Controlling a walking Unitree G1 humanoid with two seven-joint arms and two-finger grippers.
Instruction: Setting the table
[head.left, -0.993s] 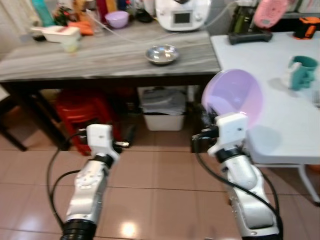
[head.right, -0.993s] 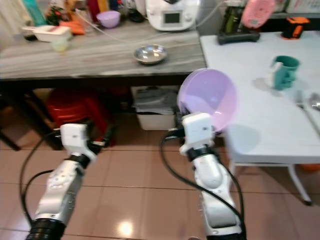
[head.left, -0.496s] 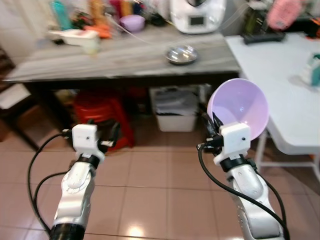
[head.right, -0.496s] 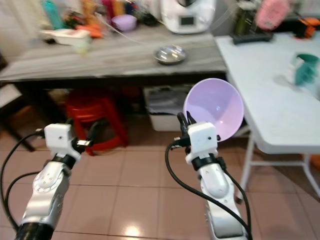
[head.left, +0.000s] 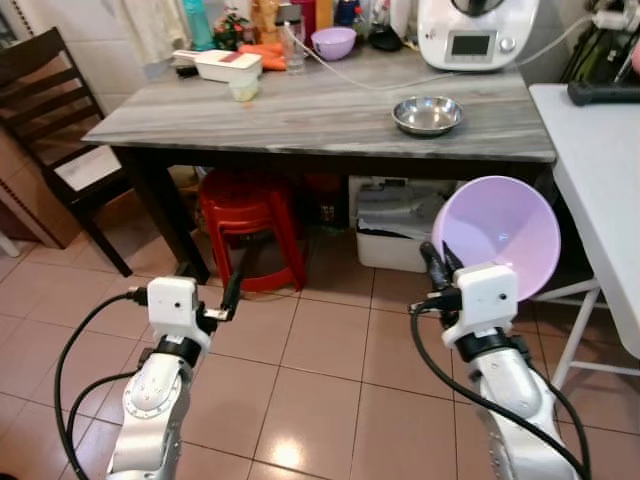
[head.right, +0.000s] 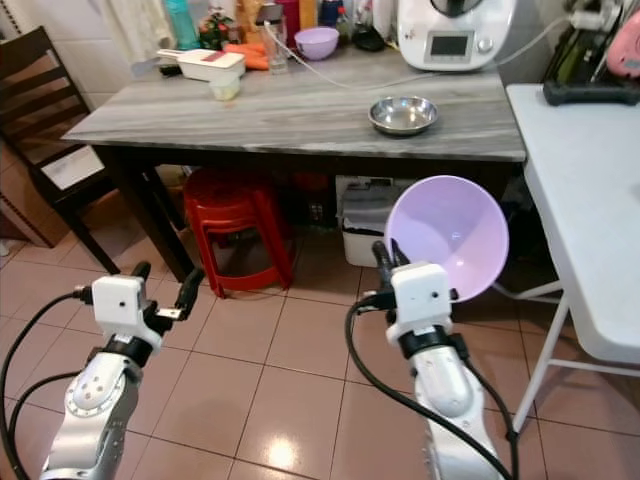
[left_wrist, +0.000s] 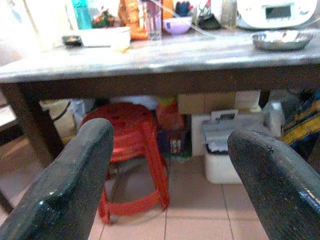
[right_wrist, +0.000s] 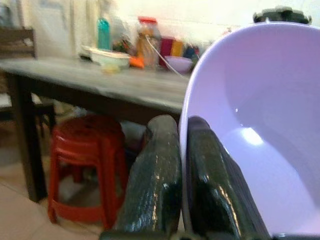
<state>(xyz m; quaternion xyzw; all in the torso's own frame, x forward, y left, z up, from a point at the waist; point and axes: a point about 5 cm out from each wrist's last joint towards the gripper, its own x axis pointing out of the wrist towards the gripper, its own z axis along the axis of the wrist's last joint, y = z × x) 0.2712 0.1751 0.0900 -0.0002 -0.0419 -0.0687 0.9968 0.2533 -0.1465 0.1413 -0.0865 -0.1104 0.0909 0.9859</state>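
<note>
Lilac bowl (head.left: 497, 232) pinched at its rim by right pincer (head.left: 438, 266), left pincer (head.right: 163, 283) spread empty (red stool (head.left: 246, 215) under grey table (head.left: 330, 105) ahead)

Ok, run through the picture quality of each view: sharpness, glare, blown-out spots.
Eye views: sharp, evenly lit, with a ceiling-light glint on the floor tiles. Left wrist view: soft; the grey table top glares and the upper left corner is washed out. Right wrist view: background shelf clutter blurred, a bright highlight inside the lilac bowl, and shine on the right gripper fingers.
</note>
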